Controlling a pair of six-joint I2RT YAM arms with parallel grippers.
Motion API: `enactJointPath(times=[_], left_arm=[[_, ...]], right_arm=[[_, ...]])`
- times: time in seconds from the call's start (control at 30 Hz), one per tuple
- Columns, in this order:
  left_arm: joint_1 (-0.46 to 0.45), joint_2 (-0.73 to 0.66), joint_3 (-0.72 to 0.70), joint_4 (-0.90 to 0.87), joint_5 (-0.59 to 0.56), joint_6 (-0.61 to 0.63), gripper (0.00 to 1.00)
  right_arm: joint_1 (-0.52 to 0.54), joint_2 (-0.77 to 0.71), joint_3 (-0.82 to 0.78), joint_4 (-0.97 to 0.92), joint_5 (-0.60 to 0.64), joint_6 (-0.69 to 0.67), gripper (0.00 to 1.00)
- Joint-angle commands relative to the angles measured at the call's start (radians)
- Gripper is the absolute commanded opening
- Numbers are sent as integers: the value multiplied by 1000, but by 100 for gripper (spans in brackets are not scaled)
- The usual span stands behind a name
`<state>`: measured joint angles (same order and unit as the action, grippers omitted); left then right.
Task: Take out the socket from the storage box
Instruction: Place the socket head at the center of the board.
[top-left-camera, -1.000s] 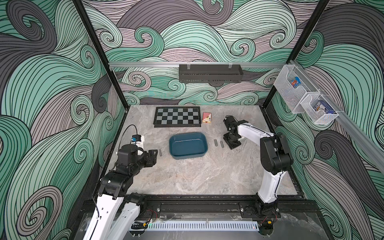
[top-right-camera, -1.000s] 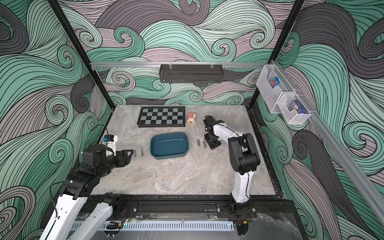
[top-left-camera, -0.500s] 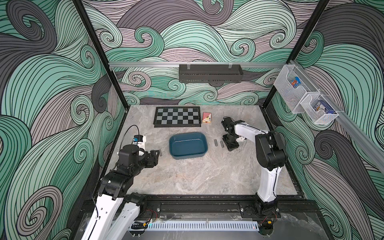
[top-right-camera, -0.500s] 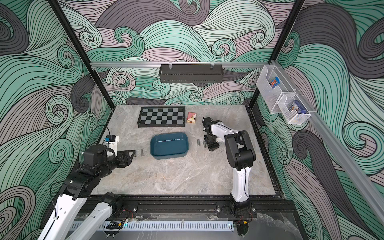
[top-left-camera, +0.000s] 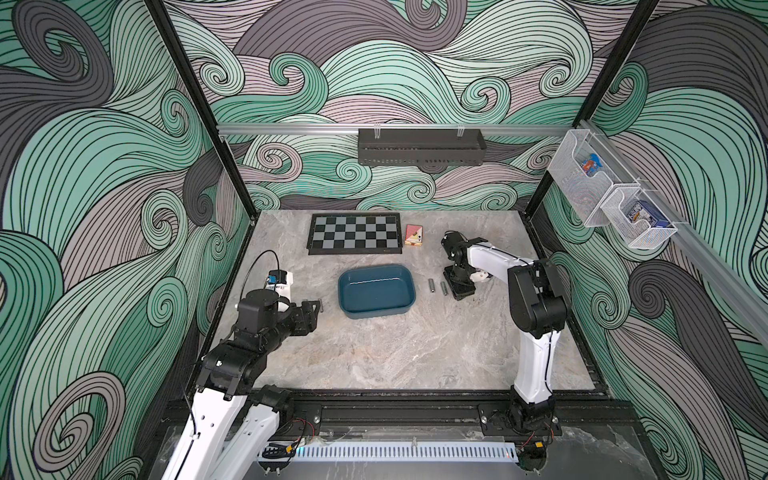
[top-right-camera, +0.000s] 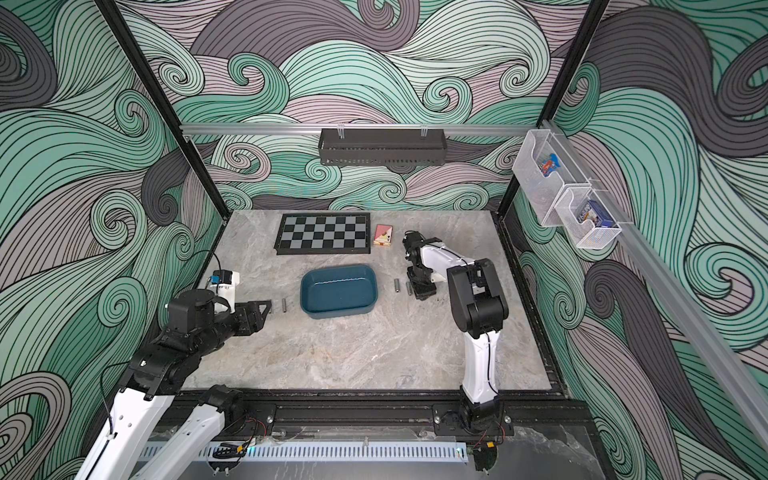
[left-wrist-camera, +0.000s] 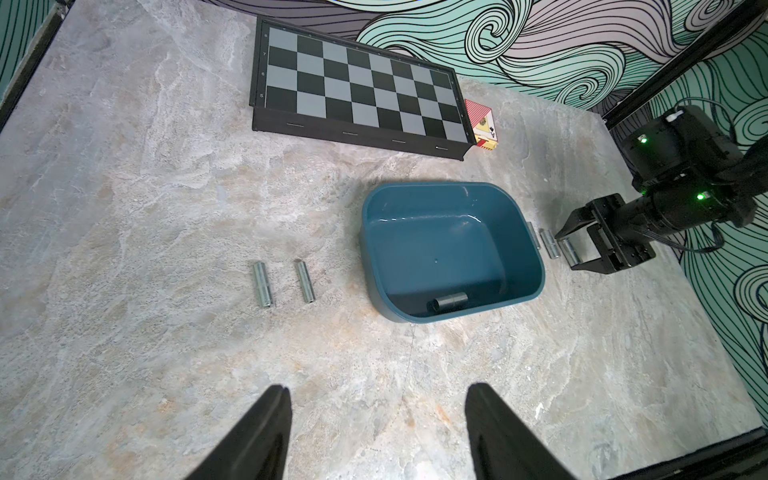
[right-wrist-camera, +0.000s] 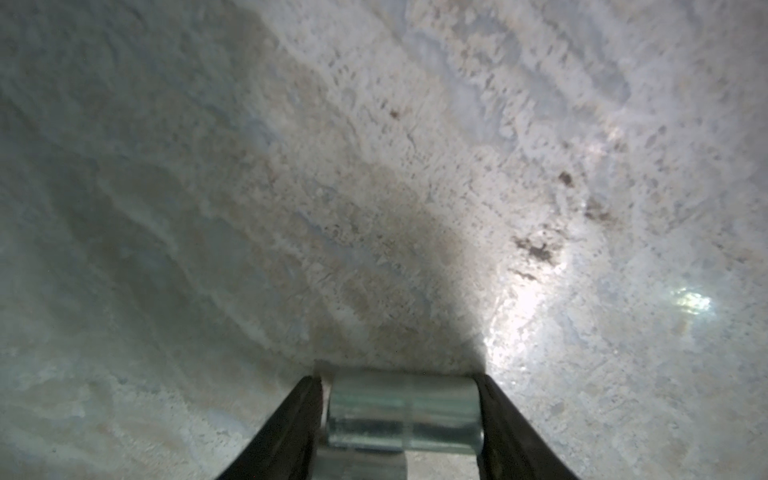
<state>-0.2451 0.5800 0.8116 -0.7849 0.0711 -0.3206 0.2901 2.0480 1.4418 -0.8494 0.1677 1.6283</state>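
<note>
Right gripper (left-wrist-camera: 568, 250) has just loosened its jaws around a laid socket (right-wrist-camera: 403, 409) beside the box (left-wrist-camera: 432, 249), left gripper (left-wrist-camera: 376, 388) gaping empty, with a remaining socket (left-wrist-camera: 451, 300) still inside.

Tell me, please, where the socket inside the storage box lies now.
In the left wrist view, the socket lies on its side inside the storage box, against the wall nearest the robot, opposite the chessboard.

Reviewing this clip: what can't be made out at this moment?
- Boxed socket: hidden in both top views by the near wall of the storage box.
- Right gripper: right wrist view's bottom edge cuts off the socket next to the one between its fingers.
- Wire basket contents: too small in top views.
</note>
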Motion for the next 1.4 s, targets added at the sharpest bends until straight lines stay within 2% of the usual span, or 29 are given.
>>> enactJointPath(times=[0.0, 0.8, 1.37], left_arm=[[-6, 8, -4, 6, -5, 18, 70], [-6, 27, -3, 10, 12, 19, 71], [-14, 16, -4, 10, 12, 21, 73]], right_arm=[[-4, 34, -6, -8, -29, 9, 63], [-20, -13, -60, -8, -41, -31, 74], [-33, -91, -15, -8, -45, -142, 79]])
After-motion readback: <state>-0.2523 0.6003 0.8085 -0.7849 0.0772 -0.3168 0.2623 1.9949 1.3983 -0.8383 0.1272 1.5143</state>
